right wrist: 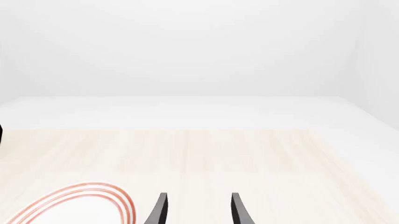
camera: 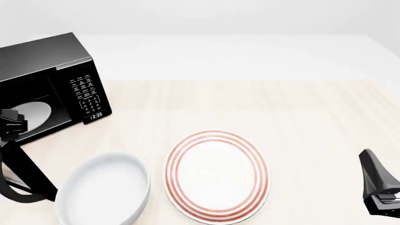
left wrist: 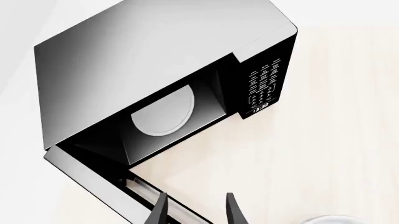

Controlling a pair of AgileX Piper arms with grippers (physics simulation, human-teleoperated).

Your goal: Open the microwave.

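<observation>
The microwave [left wrist: 143,60] is a glossy black box at the table's far left, also seen in the front view [camera: 44,70]. Its door [left wrist: 93,179] stands swung wide open, baring the cavity and the white turntable [left wrist: 165,112]. The keypad [left wrist: 262,86] with its clock faces outward. The door's inner face runs right by one finger of my left gripper [left wrist: 196,198], which is open and grips nothing. My right gripper [right wrist: 197,198] is open too, low at the front right [camera: 374,168], far from the microwave.
A white bowl [camera: 103,190] sits near the front left, close to the open door [camera: 28,176]. A red-ringed plate [camera: 216,174] lies at front centre, its rim also in the right wrist view [right wrist: 81,191]. Pale wood table [camera: 281,108] stretches right.
</observation>
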